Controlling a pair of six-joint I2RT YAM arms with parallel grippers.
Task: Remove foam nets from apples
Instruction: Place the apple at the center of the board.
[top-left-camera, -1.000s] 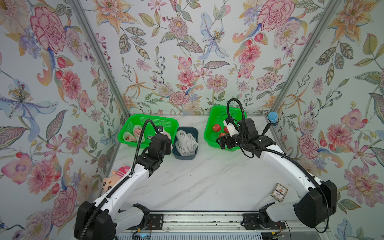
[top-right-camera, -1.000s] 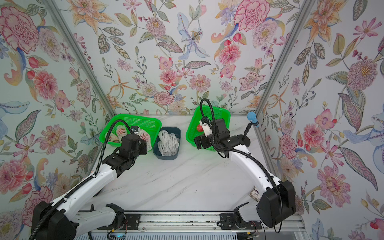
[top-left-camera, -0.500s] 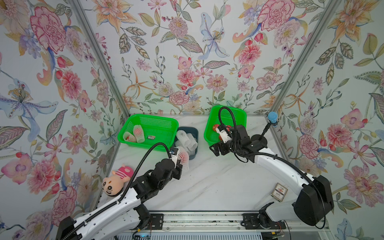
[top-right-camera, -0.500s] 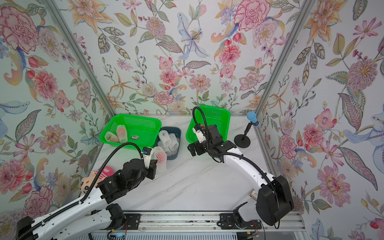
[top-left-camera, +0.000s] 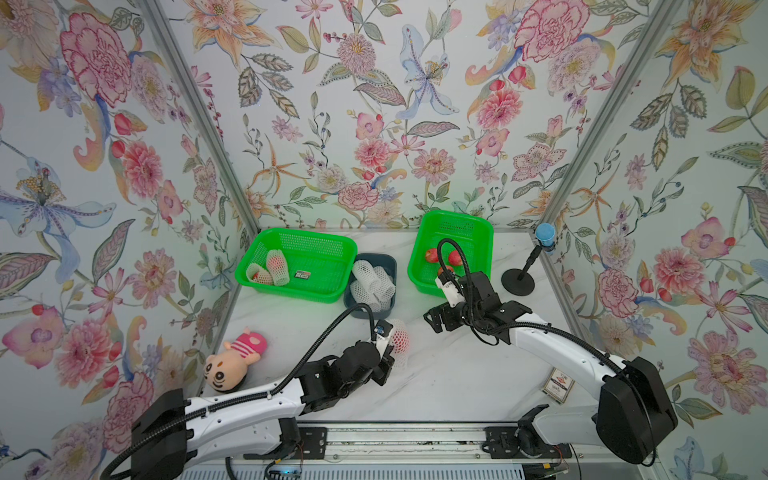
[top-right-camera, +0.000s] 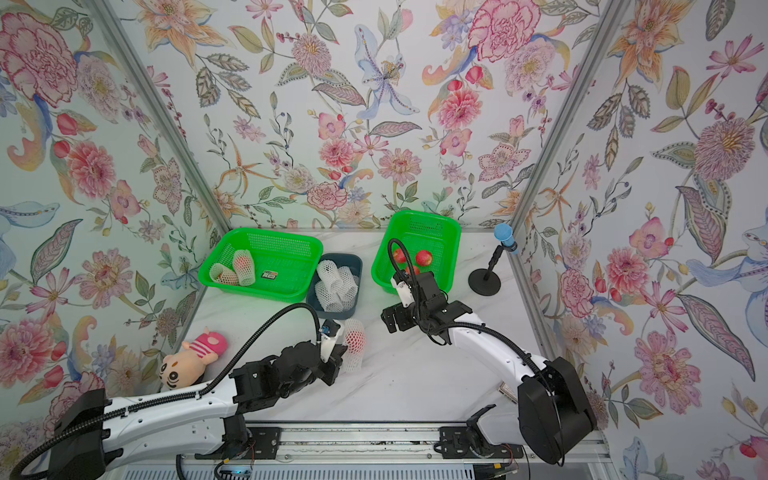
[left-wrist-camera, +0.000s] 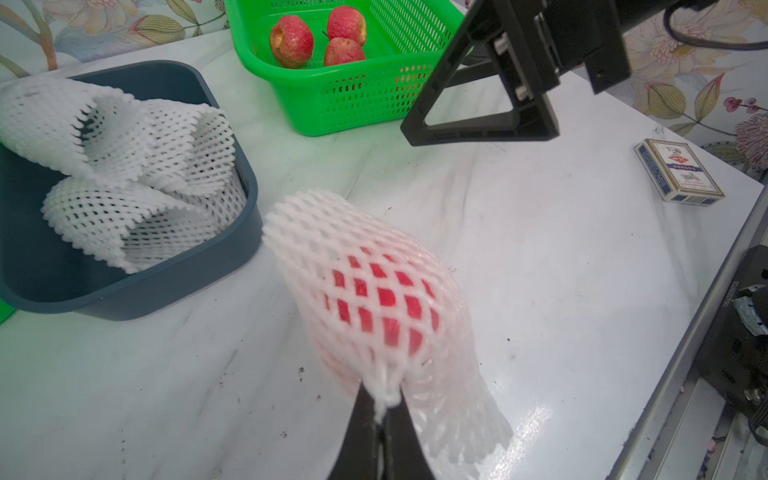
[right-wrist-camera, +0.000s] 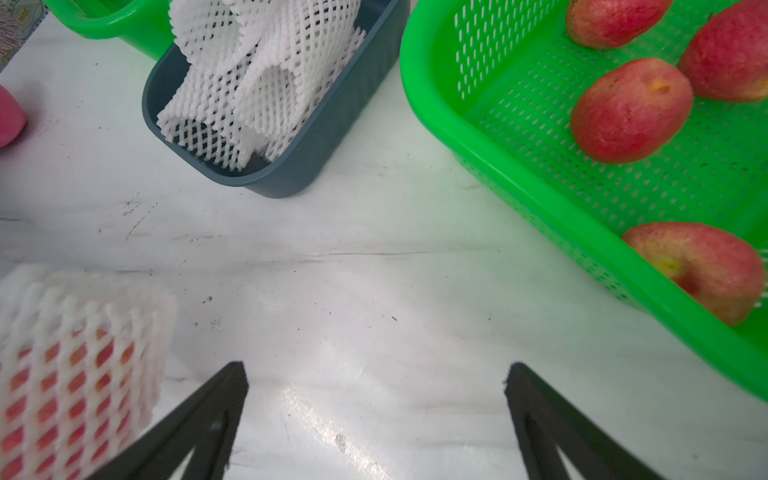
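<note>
Near the middle of the bench (top-left-camera: 457, 374), just before the blue bin (top-left-camera: 386, 262), the foam net (left-wrist-camera: 365, 232) is soft, light and stretchy. The left pincer (left-wrist-camera: 384, 409) is closed on a gathered fold of it. The right pincer (right-wrist-camera: 376, 365) is spread wide and empty. It would best take the firm, heavier apple (left-wrist-camera: 382, 299) at the bulge.

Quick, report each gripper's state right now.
Left gripper: shut on the foam net wrapping an apple.
Right gripper: open, holding nothing.
</note>
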